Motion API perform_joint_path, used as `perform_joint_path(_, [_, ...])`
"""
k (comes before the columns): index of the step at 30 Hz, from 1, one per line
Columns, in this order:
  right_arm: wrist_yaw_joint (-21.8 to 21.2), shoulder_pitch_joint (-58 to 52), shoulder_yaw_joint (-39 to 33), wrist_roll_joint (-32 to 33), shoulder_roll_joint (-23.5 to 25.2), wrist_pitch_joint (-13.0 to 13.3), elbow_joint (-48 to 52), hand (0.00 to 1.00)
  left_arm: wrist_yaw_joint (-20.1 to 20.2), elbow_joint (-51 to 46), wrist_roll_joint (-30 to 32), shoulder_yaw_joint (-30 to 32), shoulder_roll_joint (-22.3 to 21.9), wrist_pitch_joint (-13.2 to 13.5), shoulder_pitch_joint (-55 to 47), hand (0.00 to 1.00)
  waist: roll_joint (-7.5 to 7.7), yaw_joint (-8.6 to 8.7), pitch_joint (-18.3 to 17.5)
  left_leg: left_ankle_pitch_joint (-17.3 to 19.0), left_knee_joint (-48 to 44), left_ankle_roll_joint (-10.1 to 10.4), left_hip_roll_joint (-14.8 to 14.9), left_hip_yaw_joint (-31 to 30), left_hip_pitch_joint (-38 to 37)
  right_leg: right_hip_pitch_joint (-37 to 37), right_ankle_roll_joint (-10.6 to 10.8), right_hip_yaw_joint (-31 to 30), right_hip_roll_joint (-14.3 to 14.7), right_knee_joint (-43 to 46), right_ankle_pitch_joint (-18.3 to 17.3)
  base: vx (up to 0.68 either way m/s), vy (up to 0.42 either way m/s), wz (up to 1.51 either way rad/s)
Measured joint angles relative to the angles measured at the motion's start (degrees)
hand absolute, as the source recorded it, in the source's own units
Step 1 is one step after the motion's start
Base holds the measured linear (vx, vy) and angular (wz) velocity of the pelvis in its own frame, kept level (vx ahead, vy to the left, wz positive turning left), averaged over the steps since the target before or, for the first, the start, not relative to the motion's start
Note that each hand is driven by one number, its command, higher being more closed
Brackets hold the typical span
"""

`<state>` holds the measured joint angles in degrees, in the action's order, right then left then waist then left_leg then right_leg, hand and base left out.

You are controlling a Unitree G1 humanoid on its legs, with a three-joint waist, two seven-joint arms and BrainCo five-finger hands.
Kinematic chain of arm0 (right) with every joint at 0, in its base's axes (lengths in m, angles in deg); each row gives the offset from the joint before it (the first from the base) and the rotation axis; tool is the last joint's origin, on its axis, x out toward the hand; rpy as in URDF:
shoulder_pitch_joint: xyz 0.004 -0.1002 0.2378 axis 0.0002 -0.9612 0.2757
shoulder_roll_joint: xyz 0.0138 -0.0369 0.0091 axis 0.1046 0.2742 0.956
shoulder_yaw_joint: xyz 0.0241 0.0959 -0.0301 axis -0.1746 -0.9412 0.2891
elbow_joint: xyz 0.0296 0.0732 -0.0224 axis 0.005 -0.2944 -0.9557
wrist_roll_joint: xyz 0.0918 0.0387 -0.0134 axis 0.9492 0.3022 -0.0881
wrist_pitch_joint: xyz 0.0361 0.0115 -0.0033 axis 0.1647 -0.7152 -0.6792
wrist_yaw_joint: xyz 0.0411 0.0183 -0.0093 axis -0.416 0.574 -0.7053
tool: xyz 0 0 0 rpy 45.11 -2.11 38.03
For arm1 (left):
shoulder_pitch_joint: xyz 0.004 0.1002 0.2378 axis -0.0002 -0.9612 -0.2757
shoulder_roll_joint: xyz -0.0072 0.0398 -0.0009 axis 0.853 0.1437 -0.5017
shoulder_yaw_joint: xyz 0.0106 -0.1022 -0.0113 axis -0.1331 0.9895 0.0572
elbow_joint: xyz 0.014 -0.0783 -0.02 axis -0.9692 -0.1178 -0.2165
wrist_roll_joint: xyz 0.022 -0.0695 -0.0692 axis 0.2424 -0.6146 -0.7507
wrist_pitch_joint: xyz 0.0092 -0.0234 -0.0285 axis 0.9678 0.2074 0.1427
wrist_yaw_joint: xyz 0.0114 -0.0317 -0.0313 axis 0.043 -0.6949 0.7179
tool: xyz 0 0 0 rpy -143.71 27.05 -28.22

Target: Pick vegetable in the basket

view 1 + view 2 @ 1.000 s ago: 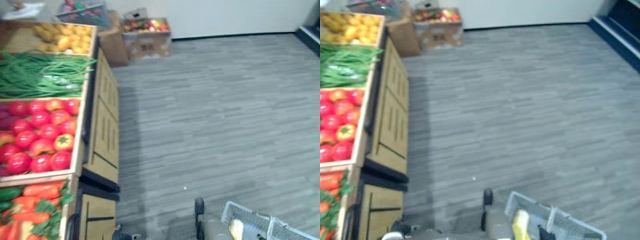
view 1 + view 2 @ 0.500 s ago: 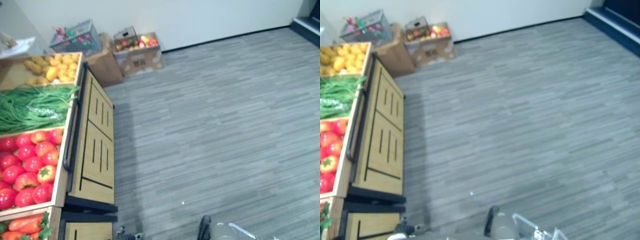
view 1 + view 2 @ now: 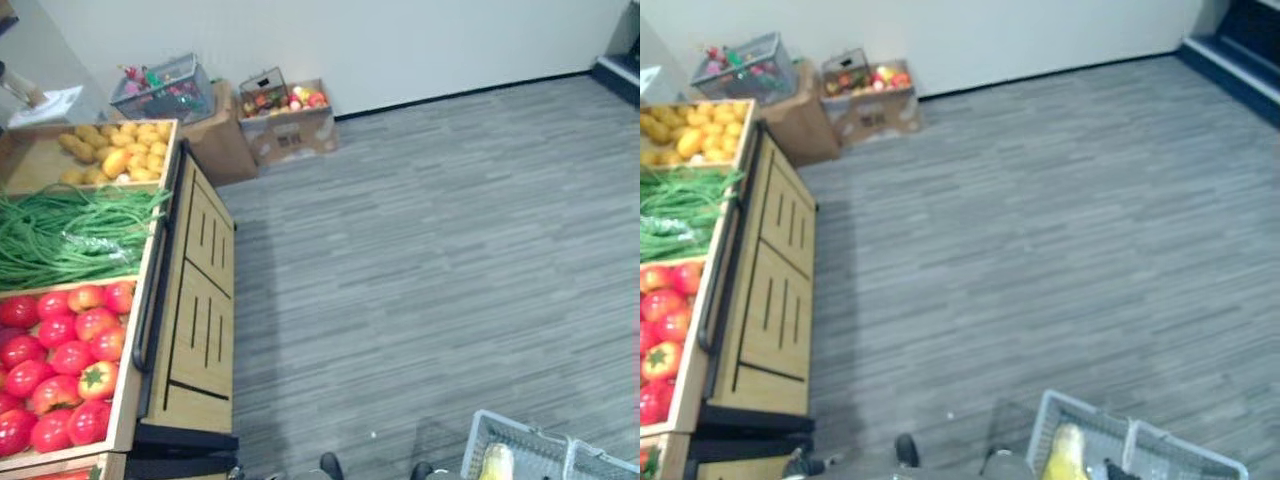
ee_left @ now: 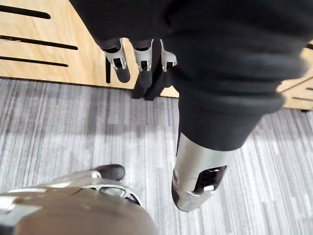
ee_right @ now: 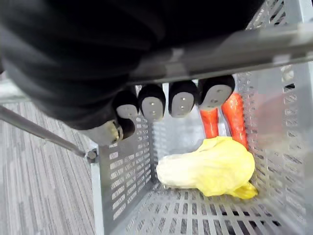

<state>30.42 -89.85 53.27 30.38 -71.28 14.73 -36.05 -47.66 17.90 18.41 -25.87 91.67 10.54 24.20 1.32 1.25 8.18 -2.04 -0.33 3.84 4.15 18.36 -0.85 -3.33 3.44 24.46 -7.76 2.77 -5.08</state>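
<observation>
Now, the right hand point(image 5: 166, 105) is gripping the grey metal handle point(image 5: 234, 49) of the pale grey perforated plastic basket point(image 5: 122, 191), its fingers curled tight round the bar. The basket is hanging low at the robot's right side, over the grey plank floor point(image 3: 450, 250). Inside it a pale yellow leafy cabbage point(image 5: 210, 169) is lying on the bottom, with two orange carrots point(image 5: 234, 120) lying flat just behind it. The left hand point(image 4: 143, 56) is hanging near the front of the light wooden display stand point(image 3: 200, 300), fingers loose and fairly straight, thumb apart, holding nothing.

The stand is sitting off to the robot's left, well apart from the basket. Its bins are showing round red tomatoes point(image 3: 60, 360), long green beans point(image 3: 70, 235) and yellowish lumpy potatoes point(image 3: 115, 155).

Judging from this, the robot is carrying the basket with the produce off to one side, so the step in hand is probably getting within reach of a bin. Doing that well is calling for turning towards the stand first, while holding the basket level so the cabbage is not rolling onto the carrots. The free left hand is looking like the natural one for picking. The tomatoes are lying nearest and are likely smooth and easily bruised, so a wide opening and a gentle close from above would be suiting them, taking one from the top of the pile.
</observation>
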Motion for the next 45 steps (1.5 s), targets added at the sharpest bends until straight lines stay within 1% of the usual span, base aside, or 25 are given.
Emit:
perform_joint_path(2, [-0.13,-0.12,-0.06,0.0,1.4,0.0,0.66,1.0,0.12,0.02,1.14,-2.23,1.34,-0.23,-0.24,0.0,0.98,0.01,-0.59,0.22,1.18,-0.34,-1.0,0.27,-1.35,-0.07,0.51,-0.81,-0.89,0.59,0.32,0.09,0.144,-0.14])
perform_joint_path(3, [-0.15,-0.1,-0.09,0.01,1.58,0.01,0.87,1.0,0.29,0.03,1.7,-3.02,1.4,-0.26,-0.23,0.0,0.91,0.0,-0.64,0.57,1.25,-0.78,-1.06,0.4,-1.79,0.12,0.58,-1.24,-1.12,1.49,0.32,0.06,0.142,-0.22])
perform_joint_path(4, [-0.17,-0.08,-0.09,0.0,1.68,0.04,1.11,1.0,0.43,0.03,2.33,-3.89,1.71,-0.26,-0.23,0.0,0.6,0.02,-0.57,1.4,1.25,-1.13,-0.99,0.58,-2.46,0.42,1.0,-1.61,-1.42,3.29,0.04,0.02,0.124,-0.31])
perform_joint_path(5, [-0.2,-0.12,-0.11,0.01,1.44,0.02,1.31,1.0,0.58,0.18,2.64,-5.86,1.53,-0.26,-0.26,0.0,-0.83,-0.03,-1.01,4.03,1.28,-1.79,-0.1,1.25,-3.29,2.8,2.06,-2.46,-1.65,8.58,-0.66,0.01,0.132,-0.34])
perform_joint_path(6, [-0.2,-0.03,-0.04,0.0,1.35,0.02,1.44,1.0,0.63,0.18,2.8,-6.54,1.42,-0.24,-0.26,0.0,-1.33,-0.14,-0.91,5.21,1.33,-2.08,0.27,1.45,-3.53,4.08,2.41,-2.97,-1.75,11.37,-0.92,-0.05,0.149,-0.37])
perform_joint_path(7, [-0.3,0.06,0.27,0.0,1.68,-0.08,1.8,1.0,0.71,0.22,2.93,-7.3,1.69,-0.26,-0.25,0.0,-1.32,-0.15,-0.86,5.85,1.15,-1.9,0.35,1.82,-3.51,6.63,2.5,-3.67,-2.79,16.96,-1.02,-0.1,0.139,-0.24])
perform_joint_path(8, [-0.44,-0.11,0.74,0.01,1.89,-0.1,1.84,1.0,0.77,0.23,2.93,-8.09,2.01,-0.26,-0.48,0.0,-1.17,-0.1,-0.9,6.39,1.09,-1.63,0.28,1.91,-3.77,8.34,2.49,-4.24,-3.59,20.69,-1.01,-0.11,0.124,-0.14])
perform_joint_path(9, [-0.88,-0.51,1.62,0.04,2.26,-0.13,1.83,1.0,0.87,0.22,2.92,-8.28,2.46,-0.27,-0.85,0.0,-0.46,0.11,-0.86,6.66,1.17,-1.72,0.04,1.93,-4.55,9.91,2.64,-5.37,-4.45,25.02,-0.88,-0.09,0.082,-0.02])
perform_joint_path(10, [-1.26,-1.01,1.67,0.14,2.74,-0.19,1.83,1.0,0.9,0.21,2.92,-8.26,2.77,-0.27,-1.27,0.0,0.17,0.11,-1.29,6.87,1.24,-1.94,-0.1,1.81,-4.69,10.56,2.71,-6.24,-4.7,26.3,-0.83,-0.03,0.041,0.04])
perform_joint_path(12, [-1.34,-2.12,1.59,0.25,3.86,-0.6,1.57,1.0,1.19,0.23,2.9,-8.03,3.22,-0.31,-2.05,0.0,0.88,0.05,-1.89,6.6,2.48,-1.58,-0.08,1.33,-4.67,10.4,2.71,-6.18,-4.37,24.99,-0.82,0.01,0.005,0.07])
perform_joint_path(14, [-1.4,-2.27,1.56,0.26,4.15,-1.1,0.81,1.0,1.26,0.57,2.83,-7.7,3.36,-0.33,-2.09,0.0,1.15,0.03,-1.96,5.83,3.8,-0.95,0.12,0.76,-4.5,9.65,2.7,-6.18,-3.58,22.53,-0.81,0.04,-0.039,0.12])
perform_joint_path(15, [-1.39,-2.39,1.49,0.26,4.16,-1.55,0.51,1.0,1.46,0.58,2.62,-7.71,3.48,-0.35,-1.86,0.0,1.22,0.18,-2.06,5.14,4.67,-0.91,0.2,-0.31,-4.44,9.45,2.66,-6.53,-3.05,21.7,-0.8,0.05,-0.056,0.24])
perform_joint_path(18, [-1.42,-3.01,0.89,0.33,4.25,-1.8,0.21,1.0,1.57,0.59,2.09,-7.58,3.44,-0.33,-1.52,0.0,1.0,0.07,-2.18,3.78,6.09,0.0,0.76,-2.13,-4.52,8.99,2.4,-11.11,-1.12,20.98,-0.96,0.07,-0.083,0.38])
perform_joint_path(20, [-1.42,-3.23,0.89,0.35,4.24,-1.79,-0.69,1.0,1.57,0.63,1.88,-7.2,3.35,-0.34,-1.62,0.0,1.03,0.01,-2.37,3.29,6.07,0.41,1.38,-3.56,-4.26,7.6,2.05,-11.94,0.1,18.81,-1.24,0.08,-0.092,0.32])
perform_joint_path(21, [-1.45,-3.25,0.88,0.34,4.19,-1.72,-1.2,1.0,1.59,0.67,1.87,-5.88,3.0,-0.33,-1.62,0.0,1.21,-0.14,-2.48,2.58,5.96,-0.01,1.39,-4.33,-4.29,5.75,1.47,-10.93,0.37,16.43,-1.8,0.11,-0.11,0.37])
perform_joint_path(24, [-1.62,-3.39,0.84,0.25,4.18,-1.7,-2.02,1.0,1.58,1.21,-0.63,-3.96,2.35,-0.28,-1.4,0.0,1.0,-0.05,-2.77,1.83,5.76,0.19,1.23,-7.3,-3.74,1.89,1.33,-7.02,0.78,11.12,-2.09,0.08,-0.083,0.5])
perform_joint_path(26, [-2.13,-3.41,-0.78,0.25,4.2,-1.71,-3.14,1.0,1.63,1.46,-2.66,-3.44,2.2,-0.23,-1.36,0.0,0.57,0.06,-2.98,0.62,5.78,0.37,0.86,-11.55,-2.08,0.08,1.27,-3.03,0.83,8.89,-2.36,0.05,-0.07,0.88])
perform_joint_path(29, [-2.26,-3.43,-1.38,0.3,4.28,-1.83,-4.03,1.0,1.63,1.88,-2.92,-3.06,2.06,-0.26,-1.63,0.0,0.38,0.03,-2.96,-0.96,5.79,0.71,0.52,-16.84,-0.63,-2.34,0.84,1.29,1.15,7.31,-2.84,0.02,-0.078,1.01])
perform_joint_path(32, [-2.37,-3.13,-1.29,0.25,4.11,-1.75,-4.01,1.0,1.73,1.98,-4.99,-3.0,1.62,-0.23,-1.88,0.0,-0.02,-0.33,-2.88,-2.1,5.8,1.03,0.53,-19.35,0.03,-3.3,0.59,3.15,1.47,7.0,-3.01,-0.05,-0.054,0.58])
perform_joint_path(34, [-2.53,-2.1,-0.74,0.25,3.95,-1.24,-3.95,1.0,1.86,2.51,-7.18,-3.03,1.66,-0.26,-2.24,0.0,0.23,-1.42,-2.82,-2.78,6.13,0.79,-0.19,-19.6,0.45,-3.71,0.75,3.78,0.93,6.58,-4.7,-0.1,-0.048,0.2])
perform_joint_path(36, [-2.62,-1.27,-0.41,0.23,3.95,-0.8,-3.73,1.0,1.85,2.82,-7.18,-3.11,1.69,-0.27,-2.21,0.0,0.43,-1.38,-2.51,-3.05,6.23,0.64,-1.13,-19.68,0.76,-3.96,1.07,3.92,0.33,5.24,-6.7,-0.15,-0.045,0.09])
perform_joint_path(37, [-2.66,-1.21,-0.14,0.19,3.86,-0.28,-3.61,1.0,1.89,2.95,-7.18,-3.19,1.52,-0.27,-2.21,0.0,0.38,-1.31,-2.14,-2.99,6.25,0.49,-0.98,-19.06,0.77,-3.78,1.08,4.12,0.23,5.31,-6.7,-0.2,-0.001,0.11])
perform_joint_path(38, [-2.74,-1.72,-0.07,0.21,3.71,0.0,-3.13,1.0,1.98,2.94,-7.18,-3.39,1.15,-0.22,-2.67,0.0,-0.22,-1.14,-2.38,-3.02,6.25,0.29,-0.72,-16.91,0.67,-4.0,1.45,4.47,0.03,5.22,-6.95,-0.17,0.026,0.15])
perform_joint_path(42, [-3.81,-2.54,-0.08,0.88,3.86,-0.04,-3.01,1.0,2.19,3.51,-9.58,-3.69,1.1,-0.16,-3.4,0.0,-0.12,-0.1,-2.4,-3.39,6.25,-0.2,-0.44,-12.62,1.01,-3.95,2.8,3.71,-0.47,4.08,-6.27,-0.05,0.04,0.0])
perform_joint_path(45, [-3.88,-2.87,-0.07,2.36,4.2,-0.04,-3.48,1.0,2.83,5.16,-12.18,-4.11,1.38,-0.12,-3.31,0.0,0.07,0.02,-2.51,-3.25,6.28,-0.48,-0.98,-11.01,0.62,-3.84,3.94,2.06,-1.09,3.35,-5.42,0.07,0.055,-0.28])
